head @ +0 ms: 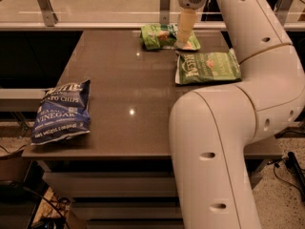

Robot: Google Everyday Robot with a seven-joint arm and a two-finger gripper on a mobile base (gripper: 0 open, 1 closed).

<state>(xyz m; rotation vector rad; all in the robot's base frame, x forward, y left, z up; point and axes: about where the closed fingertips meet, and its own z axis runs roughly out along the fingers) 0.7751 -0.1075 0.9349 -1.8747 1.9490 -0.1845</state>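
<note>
My gripper (184, 43) hangs at the far edge of the brown table (128, 80), its tip above the right end of a small green snack bag (156, 36). A larger green chip bag (208, 67) lies flat just right of and nearer than the gripper. A blue salt-and-vinegar chip bag (62, 111) rests near the table's front left corner, far from the gripper. The white arm (228, 128) fills the right side of the view and hides the table's front right part.
A metal railing with posts (45, 6) runs behind the table's far edge. Dark drawers or shelves (109, 185) sit under the table front. Cables lie on the speckled floor (286, 175) at the right.
</note>
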